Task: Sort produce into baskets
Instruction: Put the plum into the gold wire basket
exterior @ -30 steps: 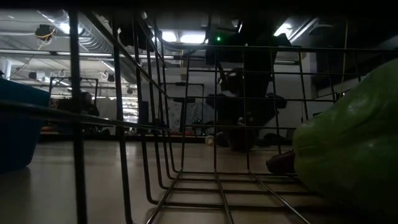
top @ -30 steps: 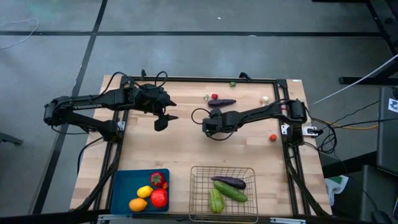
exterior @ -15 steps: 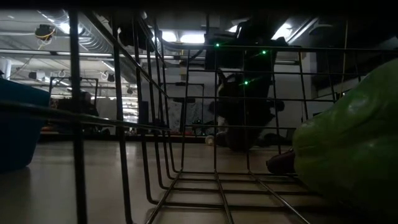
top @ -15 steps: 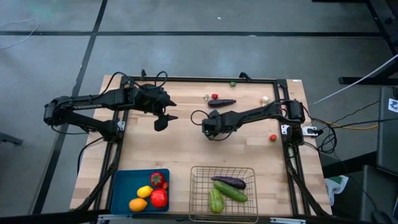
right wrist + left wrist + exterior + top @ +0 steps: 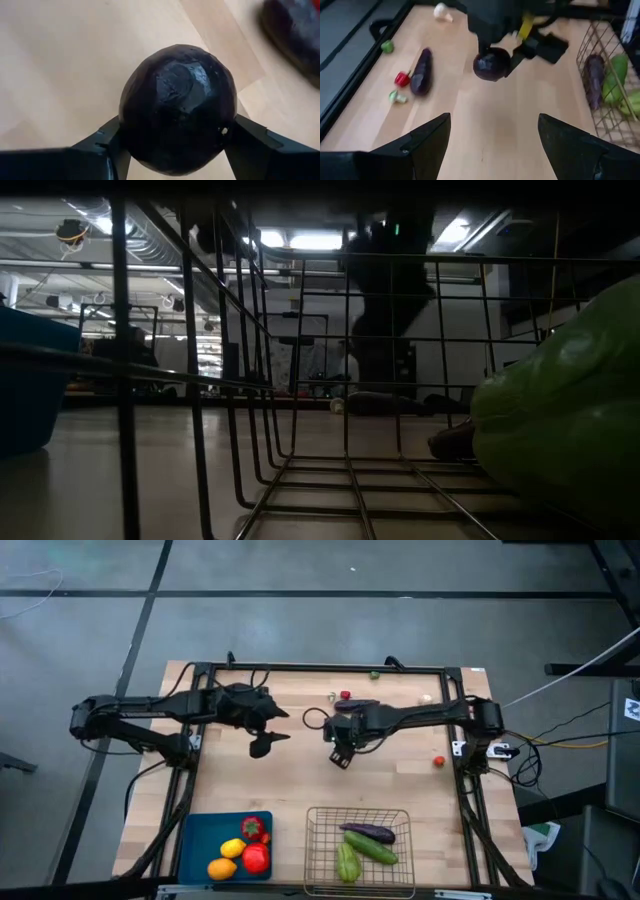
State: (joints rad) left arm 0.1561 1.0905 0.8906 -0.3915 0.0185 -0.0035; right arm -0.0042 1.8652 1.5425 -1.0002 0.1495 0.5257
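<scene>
My right gripper [image 5: 340, 753] hangs over the table's middle, shut on a round dark purple fruit [image 5: 177, 107], which also shows in the left wrist view [image 5: 491, 65]. My left gripper [image 5: 264, 742] waits open to its left, with nothing between the fingers [image 5: 492, 145]. At the near edge, the blue tray [image 5: 196, 840] holds a lemon, an orange and red ones. Beside it, the wire basket [image 5: 318, 840] holds an eggplant, a cucumber and a green pepper. A long eggplant [image 5: 357, 704] lies on the table at the far side. My right gripper pinches the round purple fruit between its two fingers [image 5: 97, 145], one on each of its opposite sides [image 5: 131, 131]. The fingers come from above, pointing steeply down. The fruit hangs clear of the table.
Loose on the far part of the table are a small red piece [image 5: 345, 695], a pale green piece [image 5: 331, 697], a green one [image 5: 374, 674] and garlic [image 5: 427, 699]. A red piece [image 5: 438, 761] lies near the right arm's base. A black frame edges the table.
My right gripper has risen from the table with the round purple fruit, lifting it clear, and its wrist has rolled. The left arm has barely shifted.
</scene>
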